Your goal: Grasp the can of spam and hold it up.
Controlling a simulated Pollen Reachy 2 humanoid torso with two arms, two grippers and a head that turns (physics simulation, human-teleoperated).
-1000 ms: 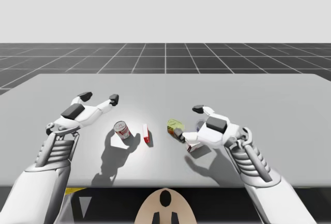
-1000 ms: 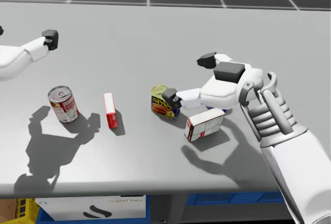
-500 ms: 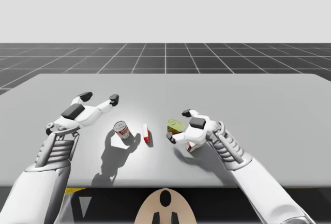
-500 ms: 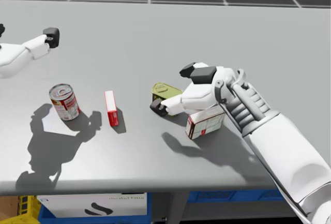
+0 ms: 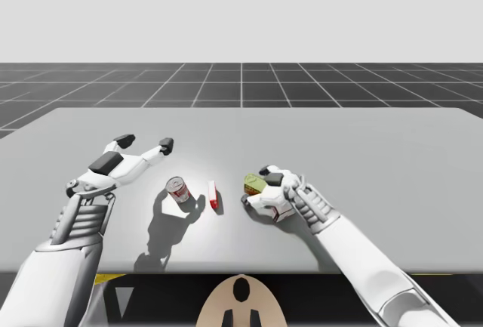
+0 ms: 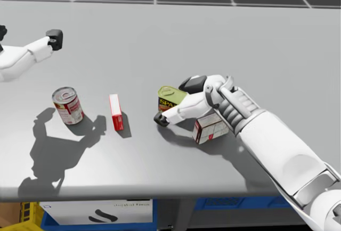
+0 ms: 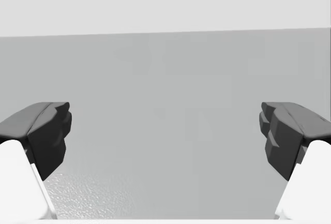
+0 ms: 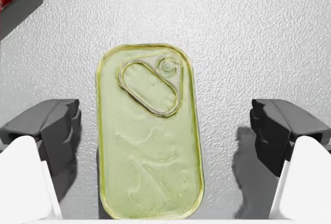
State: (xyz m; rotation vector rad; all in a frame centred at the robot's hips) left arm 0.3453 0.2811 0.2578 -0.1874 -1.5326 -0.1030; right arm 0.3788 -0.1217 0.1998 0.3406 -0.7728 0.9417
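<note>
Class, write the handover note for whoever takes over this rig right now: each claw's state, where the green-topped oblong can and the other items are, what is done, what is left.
Right claw: open, over the oblong can, one finger on each side, neither touching.
Left claw: open, empty, above bare table on my left.
The oblong can stands on the table. A white-and-red box sits beside it, partly under my right arm. A red box and a round red can are further left.
Done: right claw lined up on the can.
Left: shut on the can, lift it, hold it up.
</note>
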